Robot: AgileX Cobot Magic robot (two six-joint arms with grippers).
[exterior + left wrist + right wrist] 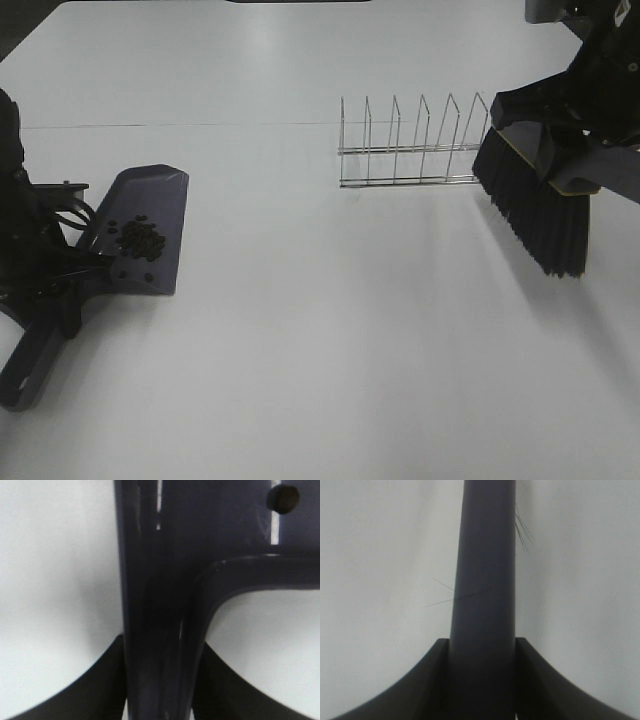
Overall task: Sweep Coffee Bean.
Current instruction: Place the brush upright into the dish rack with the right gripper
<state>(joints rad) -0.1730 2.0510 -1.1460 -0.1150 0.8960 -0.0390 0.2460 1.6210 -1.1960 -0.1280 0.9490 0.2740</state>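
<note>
The coffee beans [140, 238] lie in a loose cluster inside the dark grey dustpan [150, 215], which rests on the white table at the left. My left gripper [72, 265] is shut on the dustpan's handle [155, 605], and one bean [283, 498] shows in the left wrist view. My right gripper [585, 135] is shut on a brush handle [482, 580] and holds the brush at the far right. The black bristles [535, 215] point down and hang just above the table. No loose beans show on the table.
A wire rack [410, 145] with several upright dividers stands at the back, just left of the brush. The white table [330, 350] stretches between the dustpan and the brush. The dustpan handle's end [25, 370] reaches toward the front left edge.
</note>
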